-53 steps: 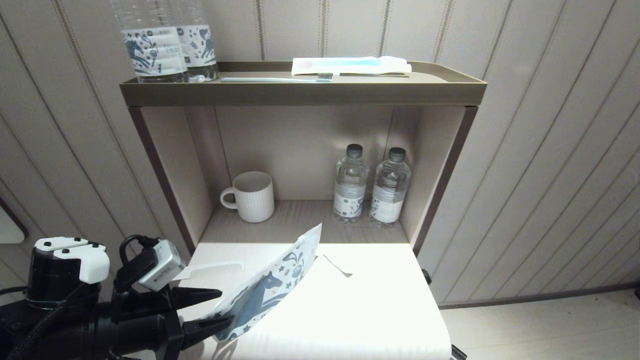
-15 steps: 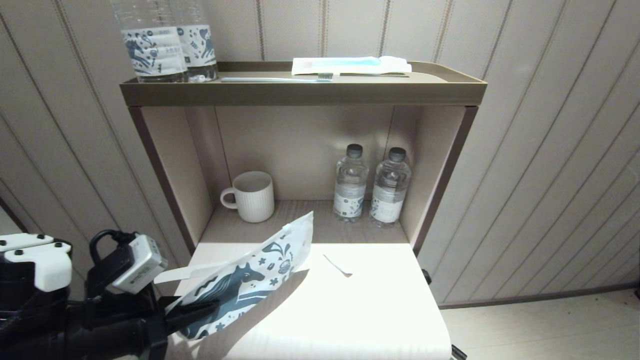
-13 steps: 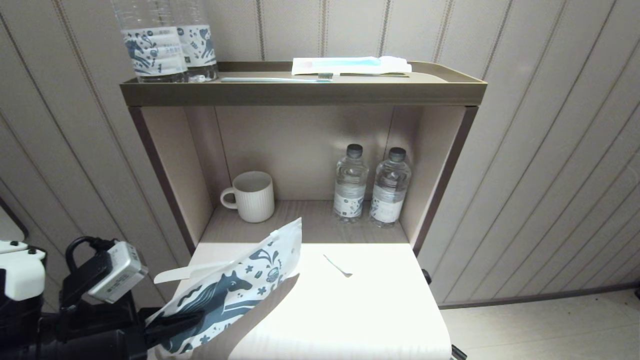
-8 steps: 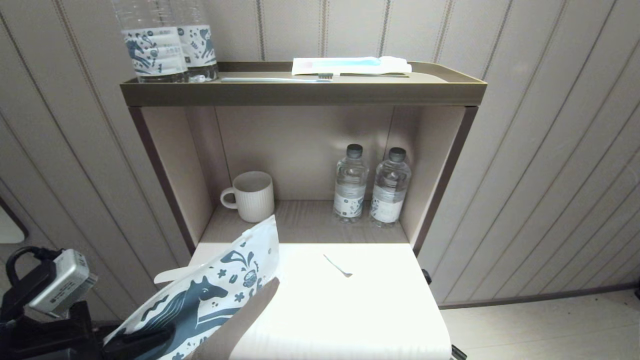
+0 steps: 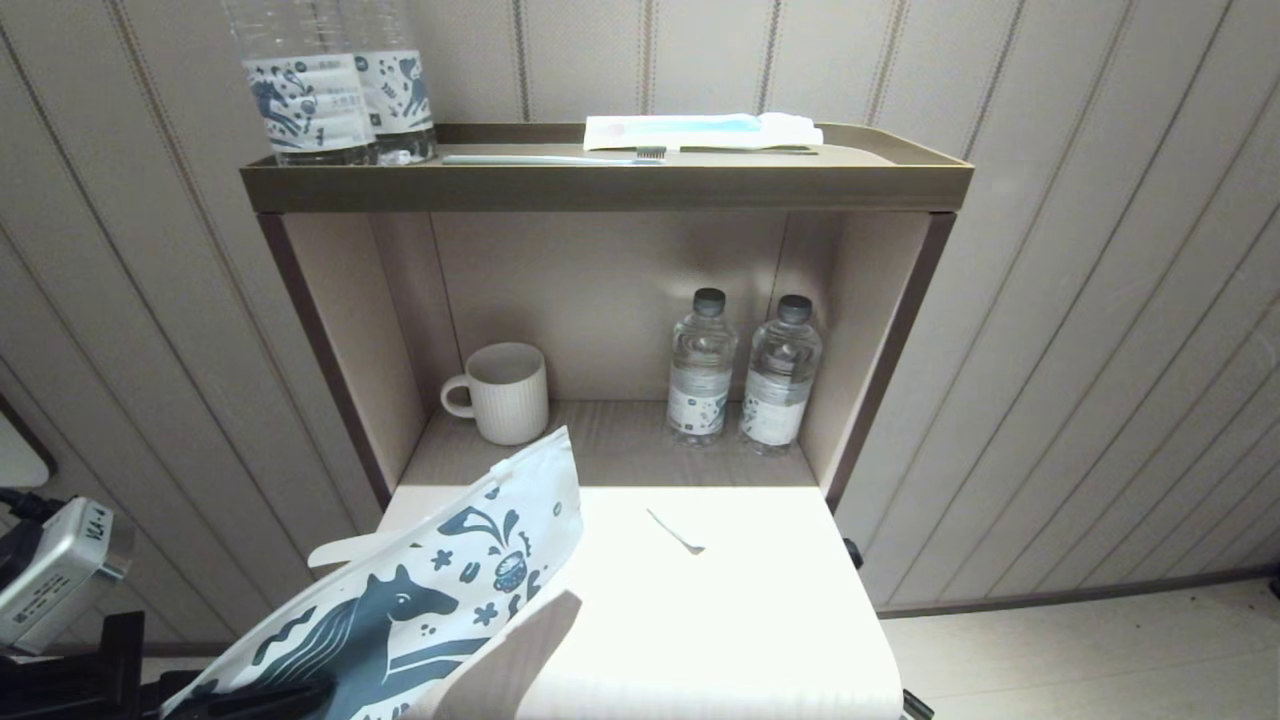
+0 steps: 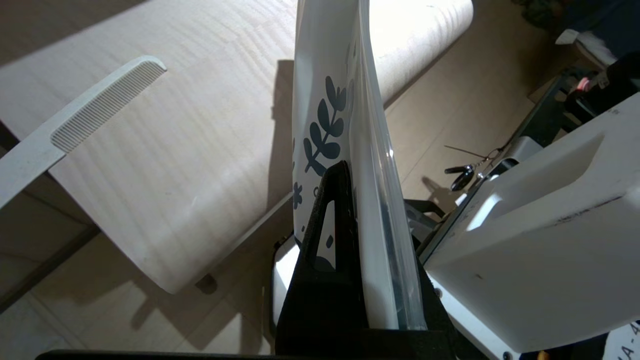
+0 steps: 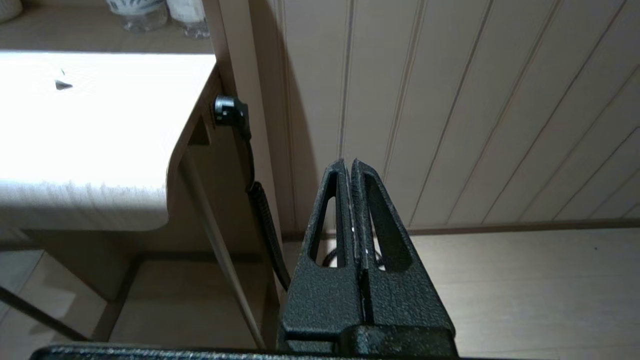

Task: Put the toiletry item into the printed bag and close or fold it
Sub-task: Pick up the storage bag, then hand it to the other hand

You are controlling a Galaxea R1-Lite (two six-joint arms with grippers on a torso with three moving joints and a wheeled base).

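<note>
The printed bag (image 5: 430, 610) is a white pouch with a dark blue horse. It hangs tilted over the table's near left corner, its upper end pointing at the shelf. My left gripper (image 5: 258, 699) is shut on its lower end at the bottom left; in the left wrist view the bag (image 6: 340, 90) rises edge-on from the left gripper (image 6: 360, 192). The toiletry item, a white comb (image 6: 95, 107), lies on the table's left edge beside the bag, its handle (image 5: 345, 548) sticking out past the edge. My right gripper (image 7: 350, 162) is shut and empty, low beside the table's right side.
The pale table (image 5: 720, 600) carries a small scrap (image 5: 675, 532). In the shelf niche stand a white mug (image 5: 505, 392) and two small water bottles (image 5: 740, 368). The top tray (image 5: 600, 185) holds two printed bottles (image 5: 330, 85), a toothbrush (image 5: 550, 158) and a packet (image 5: 700, 130).
My left gripper has drawn the printed bag left and toward the table's near edge, lifting it higher. The comb has stayed put.
</note>
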